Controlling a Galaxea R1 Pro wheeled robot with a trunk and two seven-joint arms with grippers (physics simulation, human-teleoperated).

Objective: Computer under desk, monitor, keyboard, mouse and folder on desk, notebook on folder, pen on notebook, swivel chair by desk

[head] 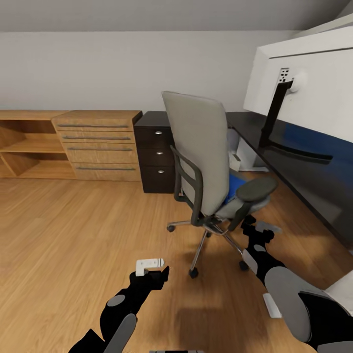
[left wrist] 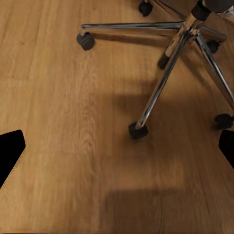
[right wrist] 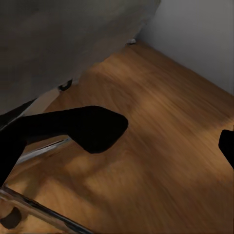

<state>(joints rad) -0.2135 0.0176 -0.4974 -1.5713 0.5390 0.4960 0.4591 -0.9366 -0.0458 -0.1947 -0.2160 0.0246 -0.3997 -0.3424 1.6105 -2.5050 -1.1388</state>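
Note:
The swivel chair (head: 198, 147) stands on the floor, its grey back towards me, a little way off the black desk (head: 294, 171). A strip of the blue folder (head: 237, 185) shows on its seat. The monitor (head: 314, 83) stands on the desk with its pale back facing me. Under the desk a pale box (head: 244, 153), perhaps the computer, is partly hidden by the chair. My right gripper (head: 258, 229) is open just below the chair's black armrest (right wrist: 92, 127). My left gripper (head: 151, 268) hangs open and empty over the floor near the chrome base (left wrist: 168, 73). Keyboard, mouse, notebook and pen are out of view.
The desk's dark brown drawer unit (head: 157, 157) stands behind the chair. A light wooden chest of drawers (head: 100, 144) and low shelving (head: 29, 147) line the back wall. Wooden floor (head: 73, 230) stretches to the left.

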